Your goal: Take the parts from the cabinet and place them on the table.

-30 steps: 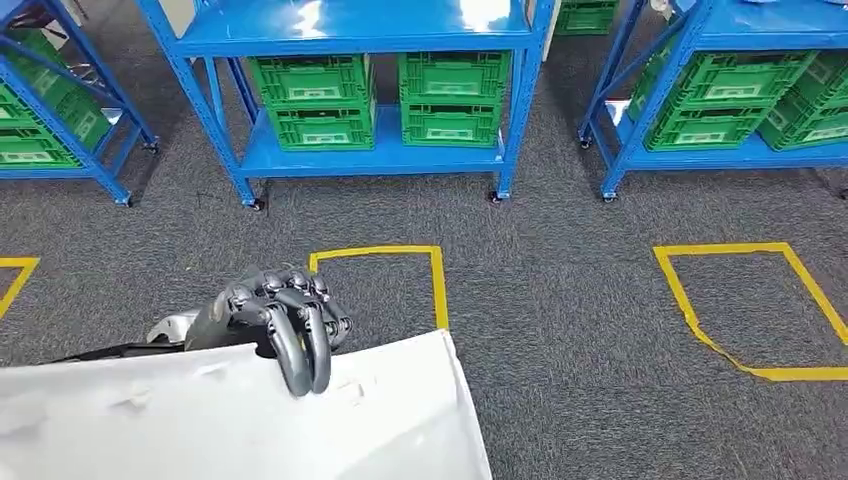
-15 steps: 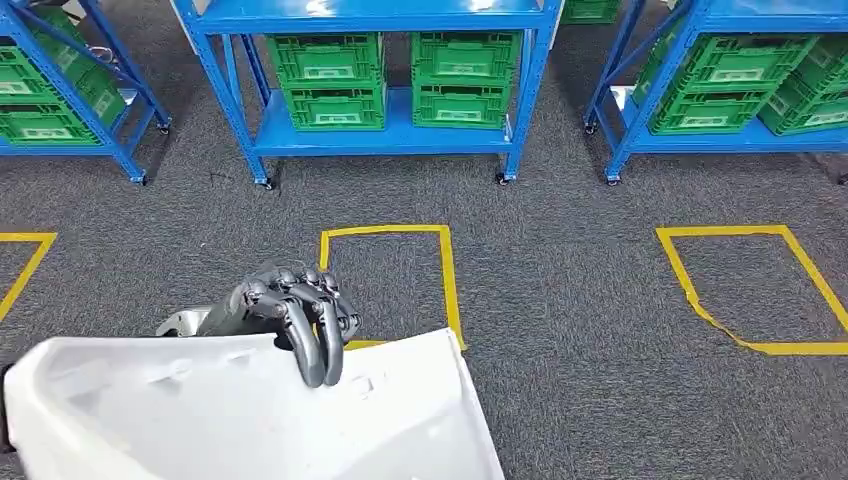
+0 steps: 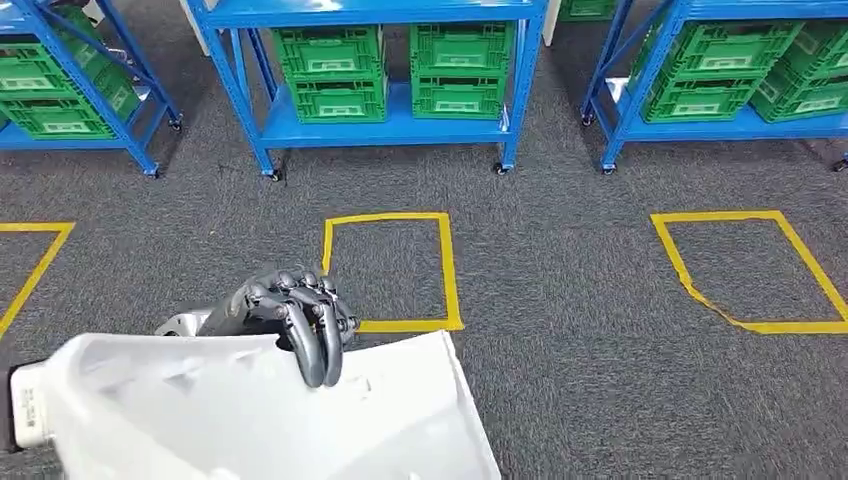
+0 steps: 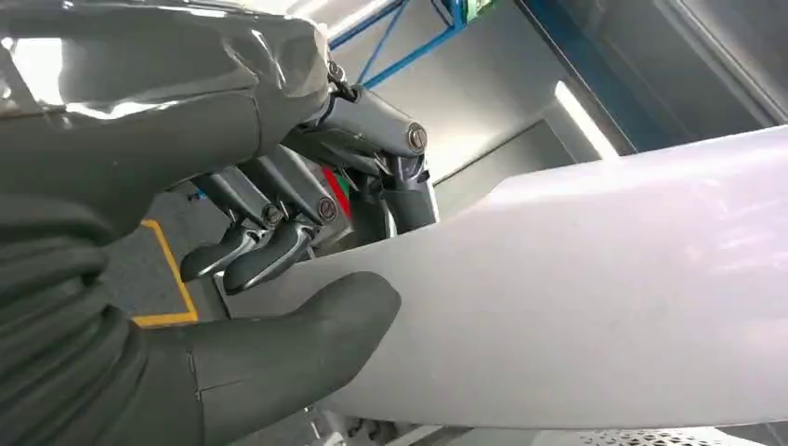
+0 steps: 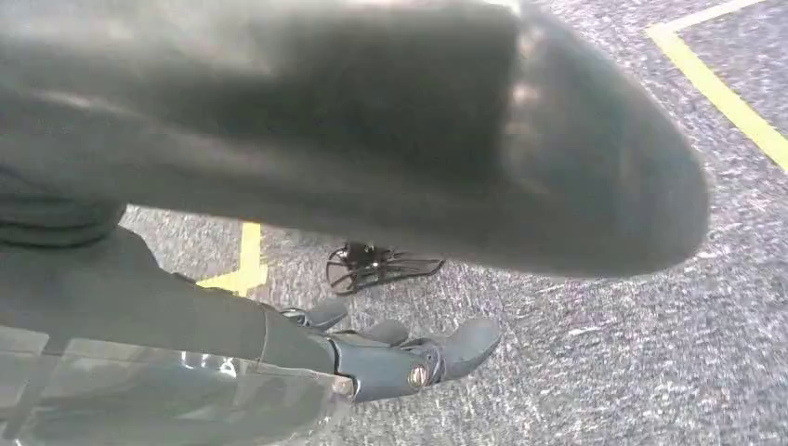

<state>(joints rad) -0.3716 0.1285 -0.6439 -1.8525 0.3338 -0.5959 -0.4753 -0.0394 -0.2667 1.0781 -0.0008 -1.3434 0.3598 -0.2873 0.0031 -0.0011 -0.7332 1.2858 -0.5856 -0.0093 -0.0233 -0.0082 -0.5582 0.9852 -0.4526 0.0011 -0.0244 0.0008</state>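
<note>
the left hand (image 3: 290, 320) grips the upper edge of a large white moulded panel (image 3: 260, 415), fingers (image 3: 315, 350) hooked over the rim and thumb (image 4: 307, 325) pressed on the other face. the right hand (image 5: 409, 358) hangs over grey carpet (image 3: 570, 300), fingers loosely apart, holding nothing. beyond lie yellow tape squares (image 3: 390, 270) and blue shelving (image 3: 390, 130) with green crates (image 3: 460, 70).
</note>
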